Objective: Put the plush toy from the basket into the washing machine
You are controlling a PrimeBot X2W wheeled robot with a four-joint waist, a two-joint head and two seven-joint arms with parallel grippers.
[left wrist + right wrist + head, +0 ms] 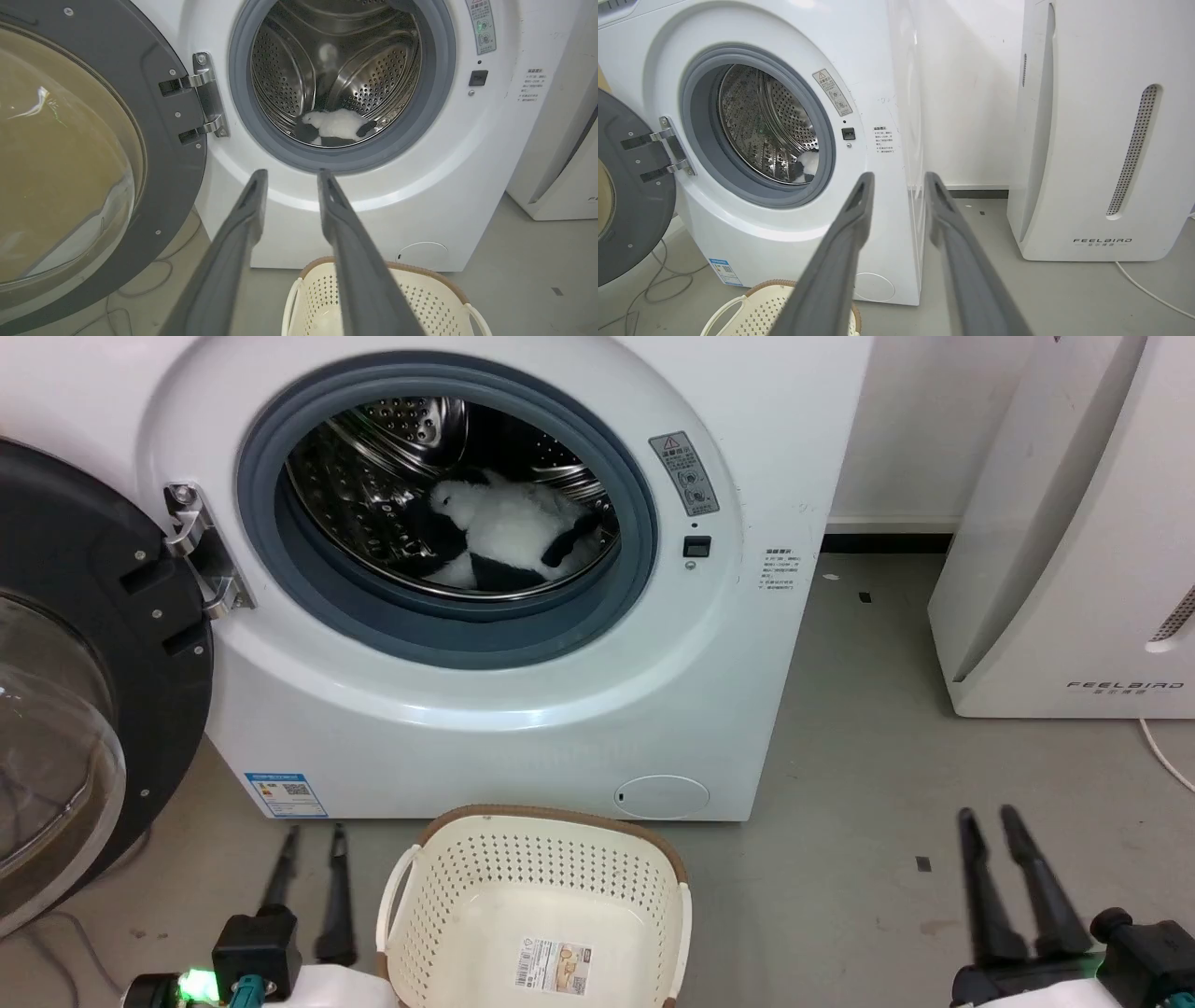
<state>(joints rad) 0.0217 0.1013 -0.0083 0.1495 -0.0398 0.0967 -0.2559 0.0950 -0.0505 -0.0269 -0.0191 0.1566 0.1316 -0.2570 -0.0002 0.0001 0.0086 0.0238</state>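
The black-and-white plush toy (509, 532) lies on the floor of the steel drum inside the washing machine (560, 709), whose door (75, 709) hangs swung out to the left. The left wrist view shows the plush toy (334, 126) low in the drum, and a white bit of the plush toy (809, 161) peeks past the gasket in the right wrist view. The cream basket (537, 905) stands on the floor in front of the machine with just a paper label on its bottom. My left gripper (313, 833) is open beside the basket's left side. My right gripper (988, 816) is open, far right of the basket.
A white FEELBIRD appliance (1074, 541) stands to the right of the machine, a white cable (1167, 756) trailing from it. Thin cables (140, 280) lie on the grey floor under the open door. A strip of floor (868, 756) separates the machine from the appliance.
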